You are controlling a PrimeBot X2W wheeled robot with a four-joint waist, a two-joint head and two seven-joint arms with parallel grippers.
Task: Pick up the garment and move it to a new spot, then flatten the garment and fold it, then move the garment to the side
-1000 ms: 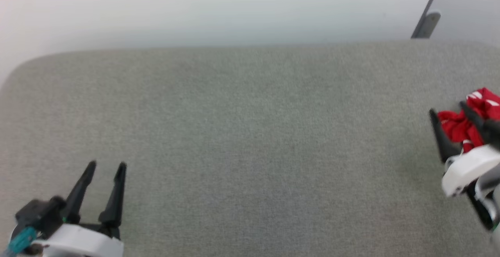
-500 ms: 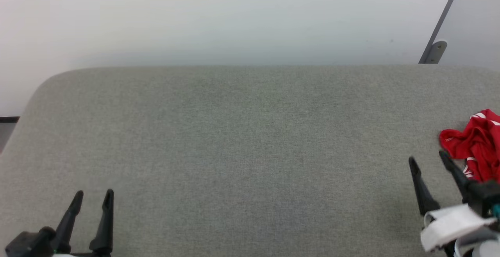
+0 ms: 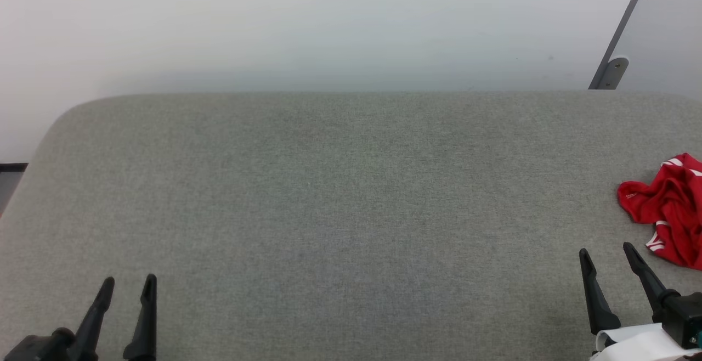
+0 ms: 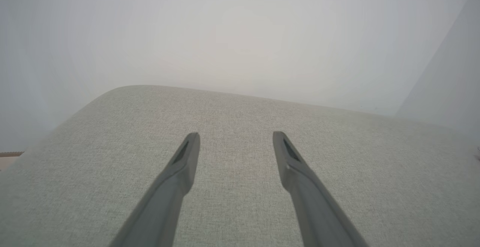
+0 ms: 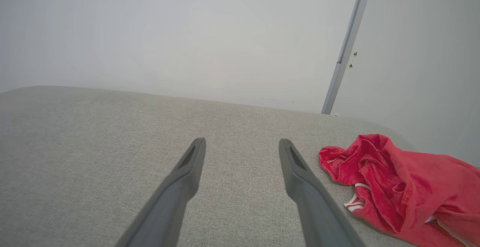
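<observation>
red cloth bundle lies beside right gripper; it and left gripper spread, empty, fingers forward.

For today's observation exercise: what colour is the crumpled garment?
The garment is red with white trim; clearest in the right wrist view.

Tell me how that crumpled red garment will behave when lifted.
Likely floppy: the red garment lies in soft crumpled folds, so it should drape and unfurl. Probably light; the fabric looks thin. Pushed, it'd likely bunch on the woven surface.
</observation>
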